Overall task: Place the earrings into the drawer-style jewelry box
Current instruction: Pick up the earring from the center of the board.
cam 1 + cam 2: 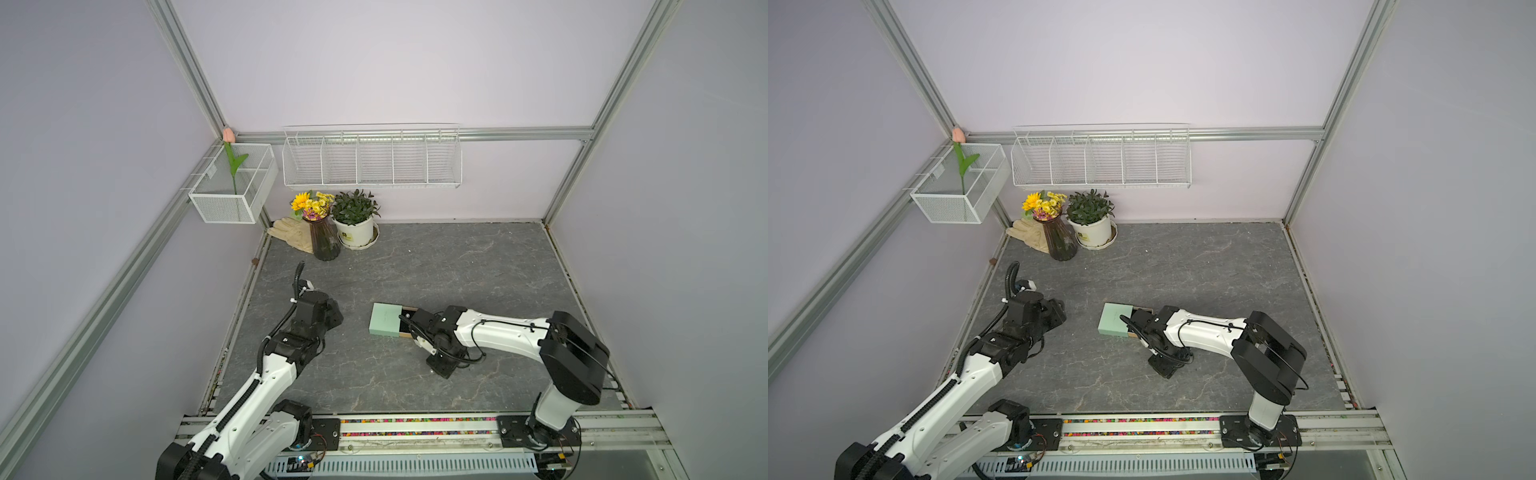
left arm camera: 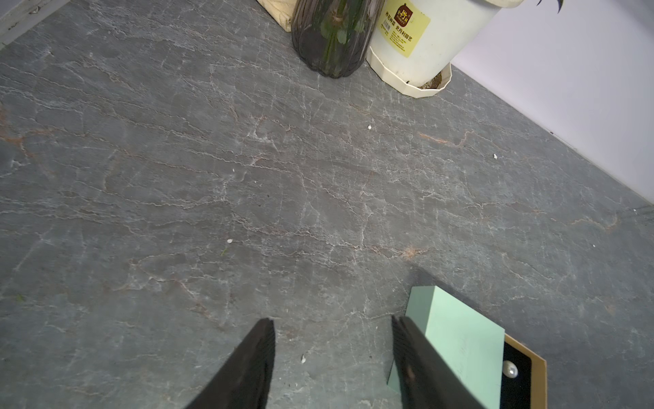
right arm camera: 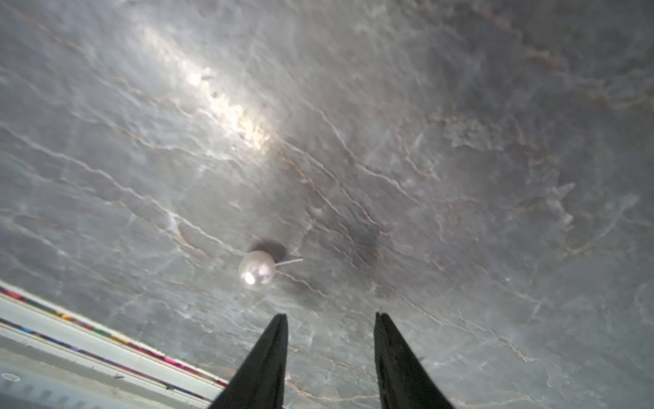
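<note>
The tabletop point(image 3: 460, 141) looks like matt grey stone, veined and slightly rough. The earring point(image 3: 257, 270) is glossy pearl on a thin metal pin. The jewelry box point(image 2: 456, 340) is smooth matt card, its tray point(image 2: 520, 389) lined in dull black. My fingers point(image 2: 247, 368) are matt black and ribbed.

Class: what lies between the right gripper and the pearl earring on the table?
Only bare grey tabletop separates the right gripper from the earring, shown in the right wrist view.
</note>
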Controlling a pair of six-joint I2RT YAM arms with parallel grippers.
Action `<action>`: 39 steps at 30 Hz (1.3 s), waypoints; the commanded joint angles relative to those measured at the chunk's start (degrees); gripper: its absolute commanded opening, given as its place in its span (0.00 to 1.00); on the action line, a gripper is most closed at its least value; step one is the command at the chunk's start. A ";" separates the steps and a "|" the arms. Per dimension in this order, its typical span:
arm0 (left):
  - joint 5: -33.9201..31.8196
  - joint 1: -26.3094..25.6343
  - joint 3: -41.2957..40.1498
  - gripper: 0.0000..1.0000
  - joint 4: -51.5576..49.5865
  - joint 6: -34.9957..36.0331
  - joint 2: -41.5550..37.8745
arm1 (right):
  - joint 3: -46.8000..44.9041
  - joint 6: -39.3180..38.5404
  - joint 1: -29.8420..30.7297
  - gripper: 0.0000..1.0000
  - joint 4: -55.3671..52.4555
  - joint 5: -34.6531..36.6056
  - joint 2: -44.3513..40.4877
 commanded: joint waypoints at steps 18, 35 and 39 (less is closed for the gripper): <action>-0.44 0.68 0.29 0.57 -0.71 -0.67 -1.27 | 4.08 0.16 1.74 0.47 2.57 2.84 4.62; -0.38 0.71 0.07 0.57 -0.55 -0.79 -1.12 | 5.89 -0.55 1.72 0.37 3.82 0.59 6.94; -0.24 0.73 0.06 0.57 -0.52 -0.73 -0.85 | 6.16 -0.56 1.70 0.36 3.91 0.36 7.35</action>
